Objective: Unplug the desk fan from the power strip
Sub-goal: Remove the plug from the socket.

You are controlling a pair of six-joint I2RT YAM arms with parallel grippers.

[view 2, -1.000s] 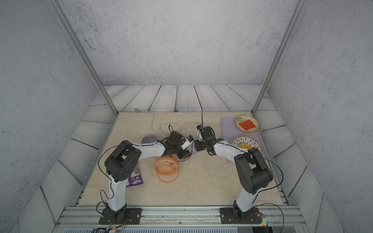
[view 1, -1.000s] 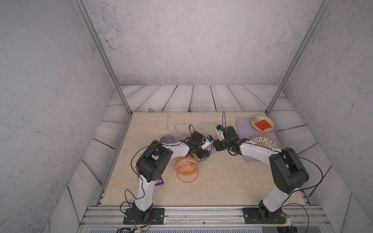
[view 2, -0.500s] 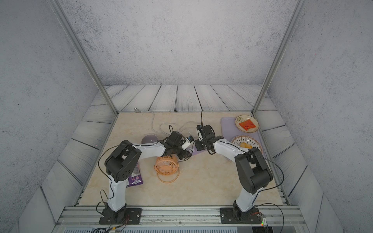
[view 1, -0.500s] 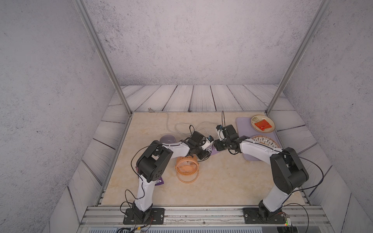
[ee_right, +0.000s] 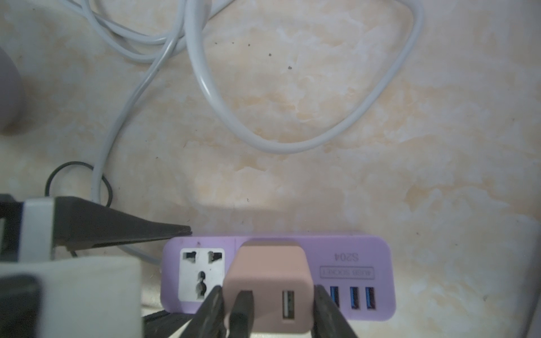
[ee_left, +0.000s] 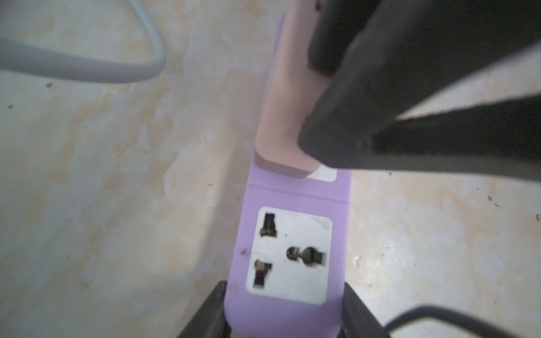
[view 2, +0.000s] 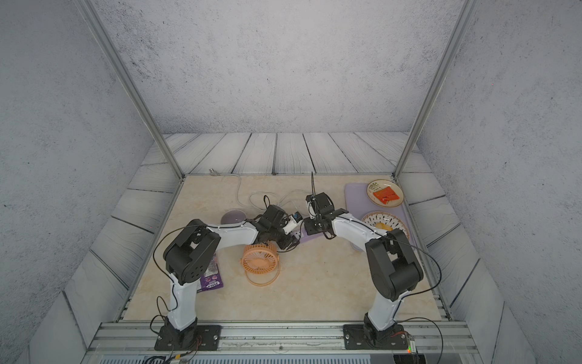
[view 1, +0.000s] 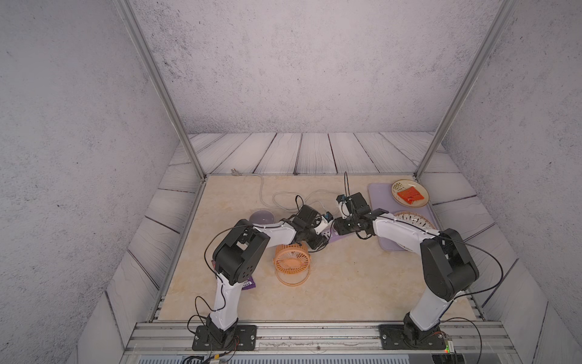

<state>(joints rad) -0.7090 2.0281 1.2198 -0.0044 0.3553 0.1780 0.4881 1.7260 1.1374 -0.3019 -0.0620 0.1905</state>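
Our right hand clamps the stiff plug by its sides, while our left hand clamps the seemingly light power strip.

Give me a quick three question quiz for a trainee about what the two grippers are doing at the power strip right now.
1. Pick one: the left gripper is clamped on A) the fan, B) the power strip, C) a plate.
2. True or false: the pink plug is already out of the power strip.
3. Fill in: the right gripper is shut on the ____.
Key: 1 B; 2 false; 3 plug.
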